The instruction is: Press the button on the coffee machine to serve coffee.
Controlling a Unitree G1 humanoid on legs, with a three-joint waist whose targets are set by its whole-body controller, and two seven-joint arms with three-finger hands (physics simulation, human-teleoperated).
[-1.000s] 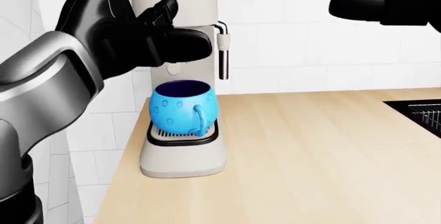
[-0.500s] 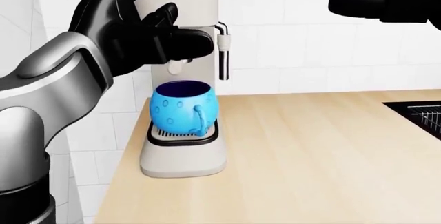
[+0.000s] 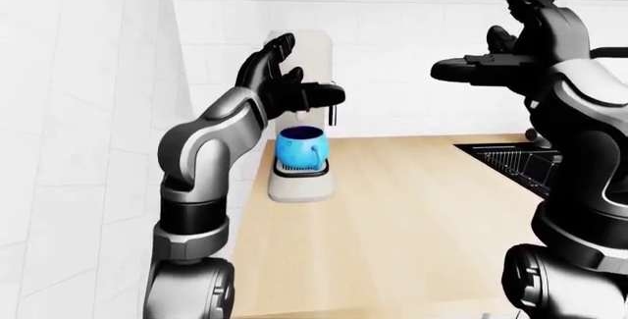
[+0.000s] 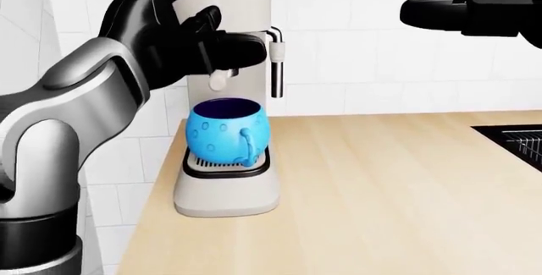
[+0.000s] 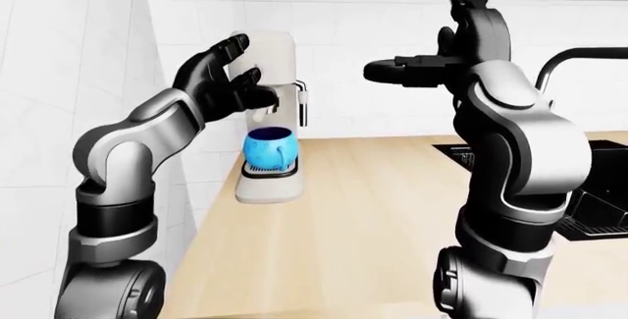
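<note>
A white coffee machine [image 4: 227, 200] stands at the left end of the wooden counter [image 4: 381, 186], against the tiled wall. A blue dotted mug [image 4: 225, 131] sits on its drip tray under the spout. My left hand [image 4: 216, 37] is open, with its fingers spread across the machine's upper face above the mug; it covers that face, so no button shows. My right hand [image 4: 462, 8] is open and held high at the upper right, away from the machine. Both hands also show in the right-eye view: the left [image 5: 235, 80], the right [image 5: 432, 65].
A dark sink [image 3: 515, 163] with a rack is set into the counter on the right, with a faucet [image 5: 566, 61] above it. A white tiled wall [image 3: 88, 113] runs along the left. The machine's steam wand [image 4: 275, 65] hangs beside my left thumb.
My left arm has moved slightly in toward the machine. The right hand has barely shifted. The mug has not moved.
</note>
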